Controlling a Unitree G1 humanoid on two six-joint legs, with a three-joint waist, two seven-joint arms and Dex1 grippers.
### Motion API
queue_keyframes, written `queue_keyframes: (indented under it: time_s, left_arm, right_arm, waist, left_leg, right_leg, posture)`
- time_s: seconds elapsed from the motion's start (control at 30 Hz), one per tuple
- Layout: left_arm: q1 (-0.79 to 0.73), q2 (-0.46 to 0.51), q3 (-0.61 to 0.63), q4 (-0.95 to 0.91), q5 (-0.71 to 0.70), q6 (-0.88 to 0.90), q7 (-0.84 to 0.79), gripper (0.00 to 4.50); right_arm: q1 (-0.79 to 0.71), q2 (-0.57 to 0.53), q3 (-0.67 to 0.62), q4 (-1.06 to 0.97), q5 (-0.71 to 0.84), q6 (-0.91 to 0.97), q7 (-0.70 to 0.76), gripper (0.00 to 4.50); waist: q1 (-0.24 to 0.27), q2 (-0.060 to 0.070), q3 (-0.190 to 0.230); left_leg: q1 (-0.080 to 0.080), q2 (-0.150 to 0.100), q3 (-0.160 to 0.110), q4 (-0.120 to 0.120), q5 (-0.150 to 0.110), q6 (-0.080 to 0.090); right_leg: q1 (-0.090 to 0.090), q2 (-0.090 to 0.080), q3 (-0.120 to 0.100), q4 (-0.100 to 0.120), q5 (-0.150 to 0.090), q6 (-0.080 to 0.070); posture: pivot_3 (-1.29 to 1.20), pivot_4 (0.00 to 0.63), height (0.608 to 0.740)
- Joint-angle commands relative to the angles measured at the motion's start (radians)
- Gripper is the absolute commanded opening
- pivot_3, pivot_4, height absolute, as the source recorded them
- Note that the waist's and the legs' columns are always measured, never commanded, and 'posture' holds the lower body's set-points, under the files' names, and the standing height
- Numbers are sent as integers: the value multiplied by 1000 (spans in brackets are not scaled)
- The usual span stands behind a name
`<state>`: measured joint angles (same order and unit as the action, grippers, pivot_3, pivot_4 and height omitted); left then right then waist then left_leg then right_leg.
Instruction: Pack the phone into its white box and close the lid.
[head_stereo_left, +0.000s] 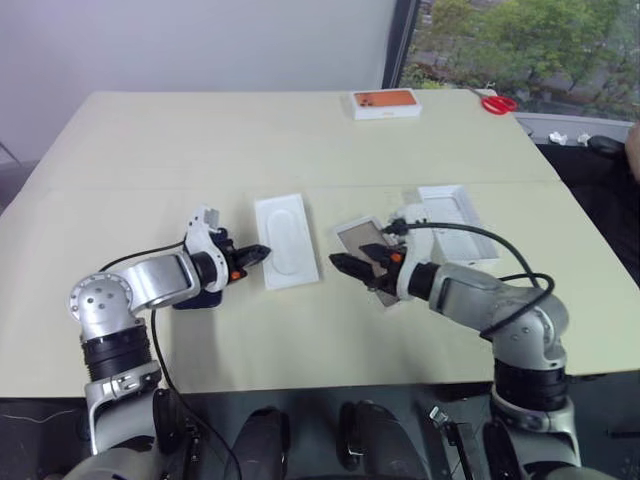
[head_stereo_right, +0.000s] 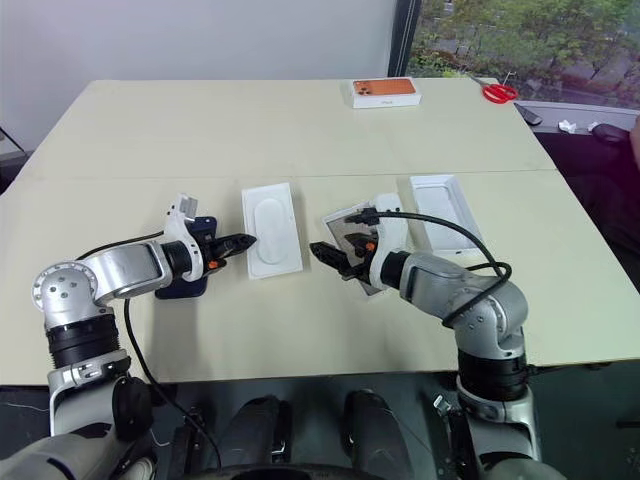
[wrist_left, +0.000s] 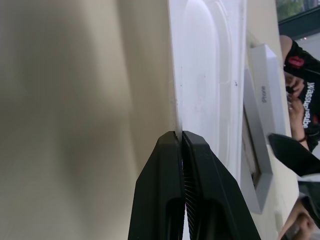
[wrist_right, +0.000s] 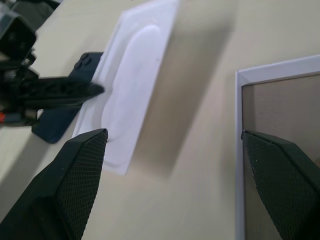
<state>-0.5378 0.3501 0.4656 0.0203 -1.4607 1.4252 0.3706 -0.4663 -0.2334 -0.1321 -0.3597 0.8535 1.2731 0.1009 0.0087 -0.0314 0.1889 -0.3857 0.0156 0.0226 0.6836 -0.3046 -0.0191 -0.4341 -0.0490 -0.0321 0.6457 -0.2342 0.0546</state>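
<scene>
**A:** Watching your left gripper (head_stereo_right: 240, 243), I see its fingers pressed together on the edge of the white insert (head_stereo_right: 272, 228), holding it above the worktop. The phone (head_stereo_right: 190, 270) lies flat on the worktop (head_stereo_right: 150, 130) under that forearm, mostly covered by it. If you swing the arm from here, I'd guess you carry the insert along or drag the phone sideways.

**B:** And your right gripper (head_stereo_left: 352, 264)?

**A:** Spread wide and empty, hanging between the insert and the white box (head_stereo_left: 362, 240), with one finger over the box's near wall. You could catch that thin rim, and a light cardboard tray like that would probably skid or flip rather than stay put.

**B:** Where's the lid?

**A:** The lid (head_stereo_left: 452, 215) sits open side up just beyond the box, near your right arm's cable. I reckon the cable or elbow could sweep it as you reach across.

**B:** Anything else to mind?

**A:** You have a smooth, pale cream worktop, so flat things likely slide easily and the phone gives you little edge to pinch. An orange-topped box (head_stereo_left: 386, 102) and red scissors (head_stereo_left: 497, 102) lie at the far side, well apart from the work. Beyond them you have a plain wall and a window onto trees.
</scene>
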Motion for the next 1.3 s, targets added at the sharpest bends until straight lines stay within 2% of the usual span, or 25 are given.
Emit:
queue_keyframes:
  time_s: [0.03, 0.3, 0.4, 0.63, 0.9, 1.0, 1.23, 1.3]
  left_arm:
    - [12, 25, -25, -51, -60, -17, -34, 90]
    - [45, 67, -83, -83, -110, -64, -69, 90]
    - [60, 81, -100, -92, -129, -85, -74, 0]
    - [89, 113, -143, -111, -170, -128, -85, 0]
    - [109, 144, -186, -117, -188, -163, -107, 0]
    - [128, 164, -175, -118, -171, -182, -140, 997]
    - [165, 243, -132, -86, -125, -226, -233, 4444]
    - [196, 288, -121, -97, -74, -236, -305, 4444]
  right_arm:
    - [-60, 70, -48, 34, 39, 33, -43, 4500]
    - [-118, 169, -74, 128, 30, 51, -84, 4500]
    - [-119, 184, -70, 136, 28, 56, -82, 3606]
    - [-113, 200, -77, 126, 37, 76, -81, 33]
    - [-108, 199, -100, 104, 46, 106, -88, 33]
    - [-123, 182, -116, 97, 47, 123, -91, 0]
    - [-176, 117, -150, 89, 58, 176, -75, 0]
    - [-201, 52, -149, 75, 66, 214, -44, 0]
  waist:
    - [-1, 0, 0]
    - [-3, 0, 0]
    - [-5, 1, 0]
    - [-6, 1, 0]
    - [-19, 1, 0]
    - [-23, 1, 0]
    - [-23, 2, 1]
    - [-24, 2, 1]
  left_leg:
    - [0, 0, 0, 0, 0, 0]
    - [-1, 0, 0, 0, 0, 0]
    - [-1, 0, 0, 0, 0, 0]
    - [-2, 0, 0, 0, 0, 0]
    - [-4, 0, 0, 0, 0, 0]
    - [-4, 0, 0, 0, 0, 0]
    - [-5, 0, 0, -1, 0, 0]
    - [-5, 0, 1, -1, 0, 0]
  right_leg:
    - [0, 0, 0, 0, 0, 0]
    - [-1, 0, 0, 0, 0, 0]
    - [-1, 0, 0, 0, 0, 0]
    - [-2, 0, 0, 0, 0, 0]
    - [-4, 0, 0, 0, 0, 0]
    - [-4, 0, 0, 0, 0, 0]
    - [-7, 1, 0, 1, 0, 0]
    - [-7, 1, 0, 1, 0, 0]
  posture:
    - [0, 150, 740]
    - [0, 150, 740]
    - [0, 150, 740]
    - [0, 150, 740]
    - [0, 150, 740]
    - [0, 150, 740]
    - [0, 150, 740]
    - [0, 150, 740]
